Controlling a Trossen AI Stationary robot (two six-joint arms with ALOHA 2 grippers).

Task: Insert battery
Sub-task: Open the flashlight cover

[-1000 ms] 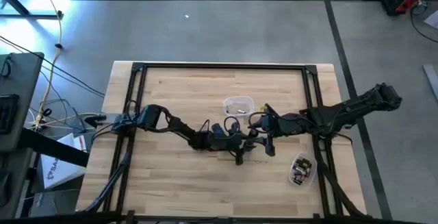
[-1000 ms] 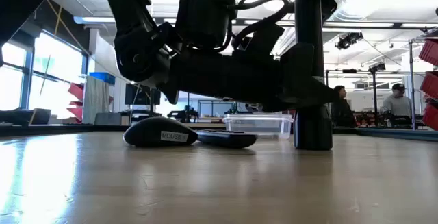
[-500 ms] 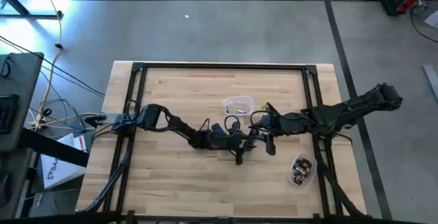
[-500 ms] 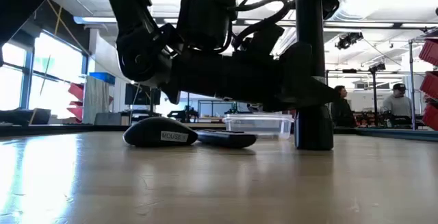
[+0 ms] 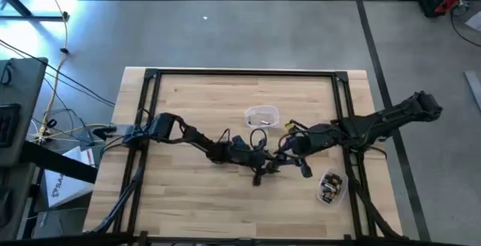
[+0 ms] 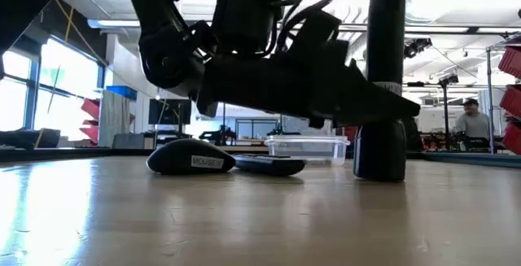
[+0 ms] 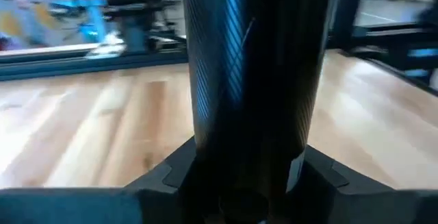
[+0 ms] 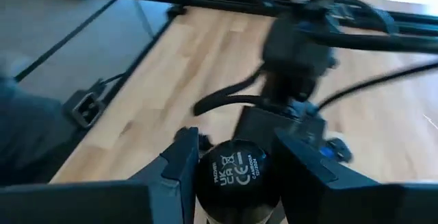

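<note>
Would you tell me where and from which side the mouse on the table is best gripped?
Probably across its two long sides, coming from above: the mouse lies flat on the table, low and domed, so its flanks offer opposed faces. The right gripper holds the dark cylinder.

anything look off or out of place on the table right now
Nothing stands out. The mouse lies flat on the table, the clear tub sits upright behind it, and the right pincer holds a dark cylinder upright.
</note>
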